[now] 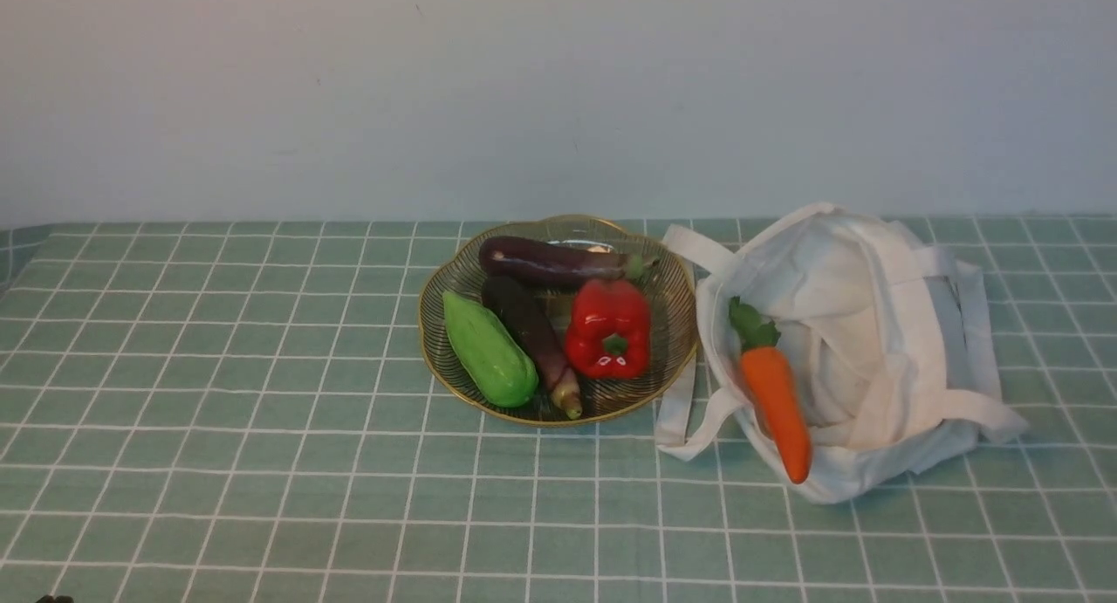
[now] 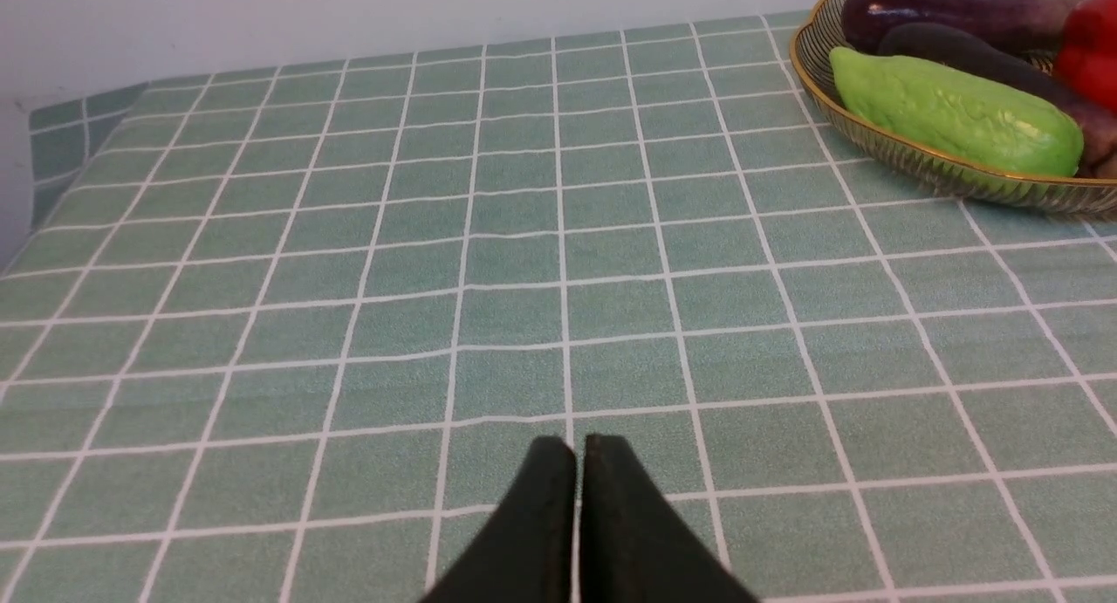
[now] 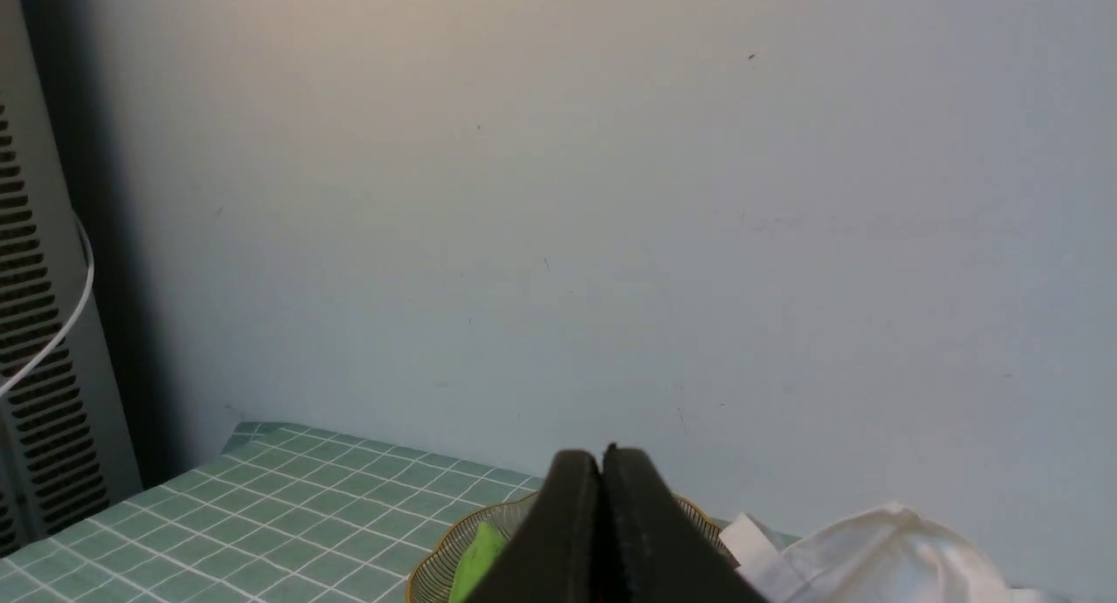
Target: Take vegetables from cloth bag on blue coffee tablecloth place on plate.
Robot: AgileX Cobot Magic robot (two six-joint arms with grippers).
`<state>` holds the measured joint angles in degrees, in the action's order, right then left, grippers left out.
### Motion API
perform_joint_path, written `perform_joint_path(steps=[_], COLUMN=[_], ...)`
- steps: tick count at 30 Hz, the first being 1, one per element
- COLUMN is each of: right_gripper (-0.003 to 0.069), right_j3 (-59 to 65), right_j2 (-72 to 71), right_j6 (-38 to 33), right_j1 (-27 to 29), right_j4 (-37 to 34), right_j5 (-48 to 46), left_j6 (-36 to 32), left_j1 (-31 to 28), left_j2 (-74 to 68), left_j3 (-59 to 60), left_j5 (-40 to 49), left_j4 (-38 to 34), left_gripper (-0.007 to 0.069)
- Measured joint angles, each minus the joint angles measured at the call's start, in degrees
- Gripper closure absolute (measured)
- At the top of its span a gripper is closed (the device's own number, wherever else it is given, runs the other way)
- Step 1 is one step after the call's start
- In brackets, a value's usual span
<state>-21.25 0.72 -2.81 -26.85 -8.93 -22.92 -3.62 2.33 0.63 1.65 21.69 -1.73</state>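
While neither arm reaches into the middle of the front view, the left gripper (image 2: 576, 450) hangs low over bare tablecloth (image 1: 218, 394) at the left of the scene, its two dark fingers pressed together on nothing. It reads as a parked pose, well clear of the dish.

Just left of centre stands the plate (image 1: 430, 324), its load laid side by side so that everything fits. A green gourd-like vegetable (image 1: 489, 361) sits at the left edge. Next comes the slim purple vegetable (image 1: 530, 328), lying lengthwise with its pale stub end toward the lower rim, touching the gourd on one side and just beside the red bell pepper (image 1: 608, 326) on the other. A glossy eggplant (image 1: 550, 261) lies crosswise along the upper part of the dish. So the task's vegetable is on the plate, not in the bag.

Right of the plate, with a strap (image 1: 702, 250) just beside the rim, the white cloth bag (image 1: 873, 324) slumps open, mouth toward the dish, which keeps any carry short. An orange carrot (image 1: 777, 407) lies in that mouth, its tip over the lower lip. It is likely the next thing to move, though I cannot tell whether the folds hide more.

The right gripper (image 3: 602, 463), seen only from its own wrist camera, is raised toward the wall (image 3: 611, 193) above plate and bag, fingers closed together and empty.
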Motion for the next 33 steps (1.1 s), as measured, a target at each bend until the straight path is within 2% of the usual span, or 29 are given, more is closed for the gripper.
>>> perform_joint_path(steps=[10, 19, 22, 27, 33], right_gripper=[0.0673, 0.0673, 0.0673, 0.0673, 0.0673], right_j3=[0.0, 5.6, 12.6, 20.0, 22.9], right_j2=[0.0, -0.6, -1.4, -1.4, -1.4], right_j6=[0.0, -0.1, -0.1, -0.1, -0.1], right_j1=[0.0, 1.2, 6.8, 16.0, 21.7], right_j4=[0.0, 2.0, 3.2, 7.0, 11.2], right_j5=[0.3, 8.3, 11.0, 10.1, 8.0], left_j6=[0.0, 0.0, 0.0, 0.0, 0.0], left_j1=[0.0, 0.0, 0.0, 0.0, 0.0], left_j2=[0.0, 0.0, 0.0, 0.0, 0.0], left_j3=[0.0, 0.0, 0.0, 0.0, 0.0], left_j5=[0.0, 0.0, 0.0, 0.0, 0.0], left_j4=[0.0, 0.0, 0.0, 0.0, 0.0], left_gripper=[0.0629, 0.0629, 0.0629, 0.0629, 0.0629])
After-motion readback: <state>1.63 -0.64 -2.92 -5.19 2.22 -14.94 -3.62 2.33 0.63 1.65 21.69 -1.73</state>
